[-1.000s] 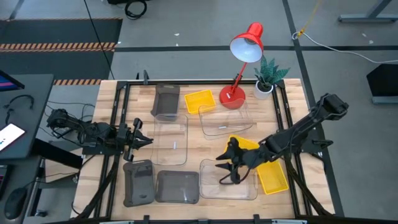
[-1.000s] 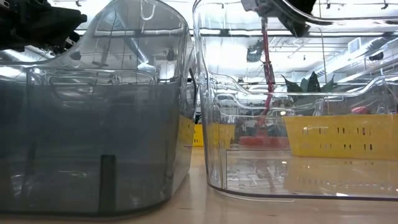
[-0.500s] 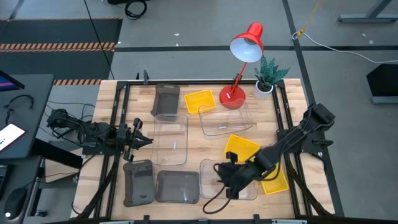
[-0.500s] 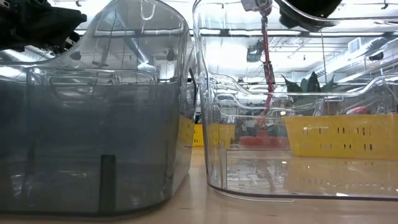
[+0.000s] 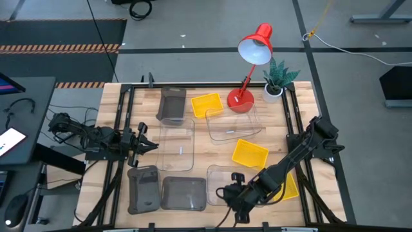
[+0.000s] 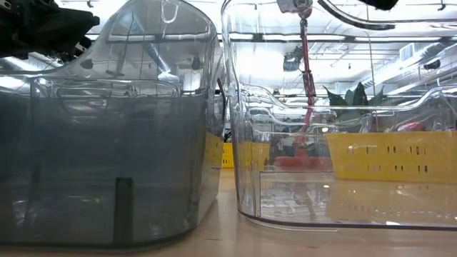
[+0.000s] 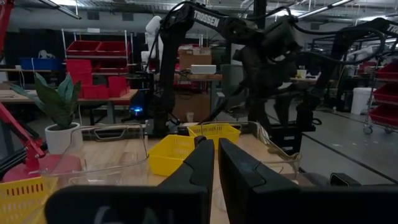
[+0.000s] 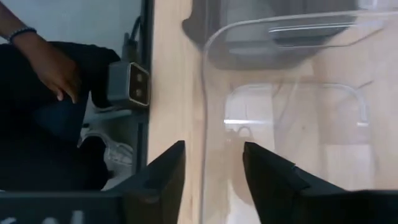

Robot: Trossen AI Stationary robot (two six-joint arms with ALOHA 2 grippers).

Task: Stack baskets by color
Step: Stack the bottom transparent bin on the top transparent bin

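Above clear basket [image 8: 292, 112] rim: right gripper [image 8: 211, 174].

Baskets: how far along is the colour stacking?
Done: nothing; no two baskets look nested. In hand: right tool open, still above the wall of the front clear basket. To do: all three colours, e.g. yellow basket, grey basket. Left tool shut, waiting at the left side.

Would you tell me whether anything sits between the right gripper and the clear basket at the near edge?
Nothing visible does. The right gripper, fingers open, is still above the near rim of the clear basket, its fingers not yet straddling the wall.
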